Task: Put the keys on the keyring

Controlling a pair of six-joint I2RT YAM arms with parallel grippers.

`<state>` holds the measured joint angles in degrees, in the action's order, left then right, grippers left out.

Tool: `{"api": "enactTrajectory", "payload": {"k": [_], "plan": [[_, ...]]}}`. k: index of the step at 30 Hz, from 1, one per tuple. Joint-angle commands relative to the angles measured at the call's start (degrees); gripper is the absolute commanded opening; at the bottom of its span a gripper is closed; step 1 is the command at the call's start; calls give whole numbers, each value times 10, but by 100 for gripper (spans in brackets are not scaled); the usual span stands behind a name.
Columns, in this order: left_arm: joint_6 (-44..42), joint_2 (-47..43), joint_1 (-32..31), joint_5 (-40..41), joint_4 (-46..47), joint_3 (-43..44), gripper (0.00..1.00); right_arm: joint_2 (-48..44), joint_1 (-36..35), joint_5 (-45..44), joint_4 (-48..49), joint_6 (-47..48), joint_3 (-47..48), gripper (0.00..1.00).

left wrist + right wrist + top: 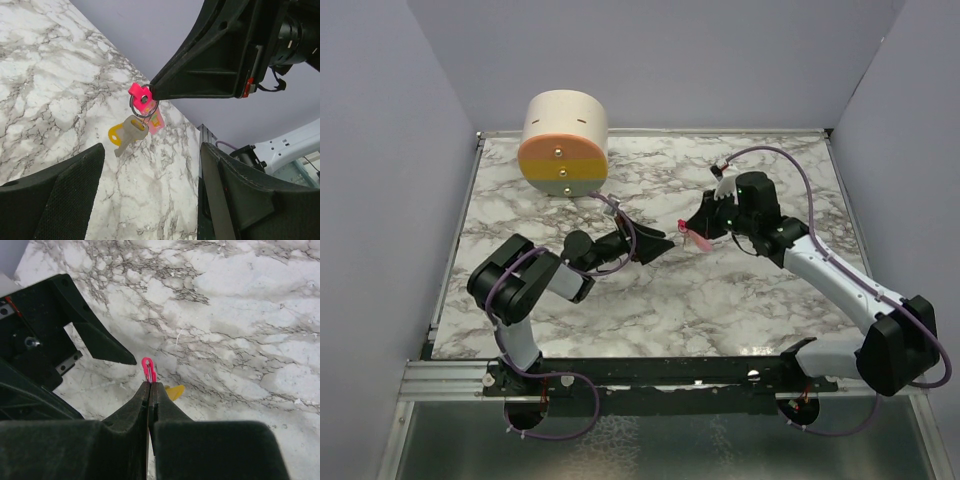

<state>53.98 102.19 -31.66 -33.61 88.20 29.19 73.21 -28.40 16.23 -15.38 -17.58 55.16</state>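
My right gripper [693,231] is shut on the pink keyring [695,238] and holds it above the marble table. In the left wrist view the pink strap [139,92] sticks out of the right gripper's fingertips [165,86]. Its small metal ring [144,106] hangs below, and the yellow-headed key [125,135] dangles from the ring. In the right wrist view the strap [148,369] pokes past my shut gripper [150,385], and the key's yellow end [175,391] shows beneath. My left gripper [660,246] is open and empty, just left of the keyring, its fingers [55,195] spread wide.
A large cream-and-orange cylinder [564,143] lies at the back left of the marble table [720,310]. Lavender walls close in the back and both sides. A metal rail [620,375] runs along the near edge.
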Motion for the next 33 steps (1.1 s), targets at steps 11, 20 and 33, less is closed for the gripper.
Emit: {"api": "enactTrajectory", "payload": {"k": [11,20,33], "plan": [[-49,65,-64,58,126,53,80,18,1,90,83,-66,28,1],[-69,83,-78,97,127,81,58,7,1,91,84,-74,20,1],[-77,89,-78,125,126,71,9,-5,1,52,56,-68,24,1]]}}
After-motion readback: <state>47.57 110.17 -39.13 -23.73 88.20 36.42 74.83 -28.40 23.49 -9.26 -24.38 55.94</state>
